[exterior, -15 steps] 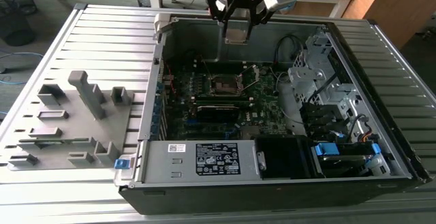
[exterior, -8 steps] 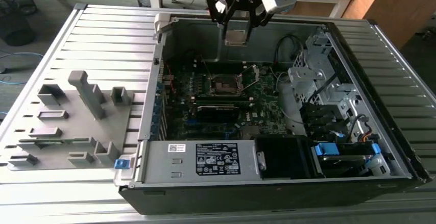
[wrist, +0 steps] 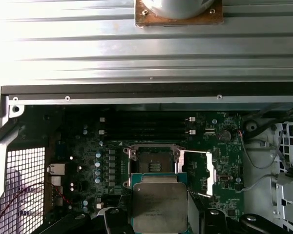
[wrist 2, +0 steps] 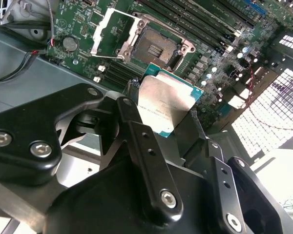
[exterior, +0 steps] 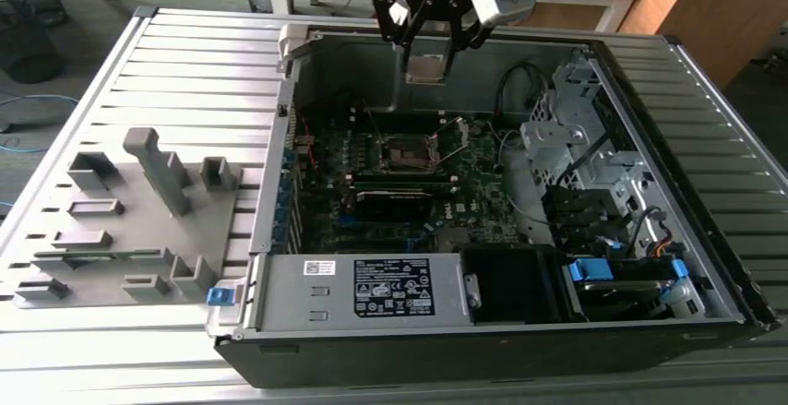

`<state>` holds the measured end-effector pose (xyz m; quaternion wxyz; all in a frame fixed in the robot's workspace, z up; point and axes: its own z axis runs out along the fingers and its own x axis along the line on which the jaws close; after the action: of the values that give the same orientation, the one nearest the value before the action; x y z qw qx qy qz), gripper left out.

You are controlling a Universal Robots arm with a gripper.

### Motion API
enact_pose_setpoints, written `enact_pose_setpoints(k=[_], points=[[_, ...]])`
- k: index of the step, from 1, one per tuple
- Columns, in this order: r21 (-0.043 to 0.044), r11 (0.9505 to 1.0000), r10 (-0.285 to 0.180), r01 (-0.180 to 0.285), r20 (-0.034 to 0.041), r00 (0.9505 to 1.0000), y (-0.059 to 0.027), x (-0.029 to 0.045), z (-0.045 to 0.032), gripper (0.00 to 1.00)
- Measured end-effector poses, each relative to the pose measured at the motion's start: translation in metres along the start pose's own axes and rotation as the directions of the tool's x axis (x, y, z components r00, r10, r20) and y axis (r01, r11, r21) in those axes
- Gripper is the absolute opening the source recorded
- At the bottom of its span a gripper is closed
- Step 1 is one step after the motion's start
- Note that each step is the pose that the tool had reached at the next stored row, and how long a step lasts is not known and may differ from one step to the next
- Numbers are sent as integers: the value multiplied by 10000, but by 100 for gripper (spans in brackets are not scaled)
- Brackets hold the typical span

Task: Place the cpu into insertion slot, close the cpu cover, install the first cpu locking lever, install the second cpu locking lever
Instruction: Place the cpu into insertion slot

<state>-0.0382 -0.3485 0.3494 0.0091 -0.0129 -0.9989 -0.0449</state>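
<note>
Exterior view: the gripper [exterior: 429,56] hangs over the open computer case [exterior: 689,285], clamped on the cpu [exterior: 427,69]. The power supply's white label [exterior: 391,287] is unreadable.

Second wrist view: the chip's faint print is illegible. The cpu cover [wrist 2: 110,31] stands flipped up.

First wrist view: the cpu is held clear above the board, near the bare socket [wrist: 154,163].

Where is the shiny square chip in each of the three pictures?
Exterior view: the chip hangs in the gripper, above the far wall of the computer case.
Second wrist view: the chip sits in the gripper, close beside the empty socket.
First wrist view: the chip partly overlaps the socket.
Shared landmark: the empty socket on the green board.
</note>
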Motion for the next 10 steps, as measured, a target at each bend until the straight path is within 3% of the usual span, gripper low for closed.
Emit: enact_pose_setpoints(k=[5, 10], points=[[-1, 10000, -1, 1, 0, 10000, -2, 22, 16, 54], [-5, 10000, -1, 1, 5, 10000, -12, 22, 86, 54]])
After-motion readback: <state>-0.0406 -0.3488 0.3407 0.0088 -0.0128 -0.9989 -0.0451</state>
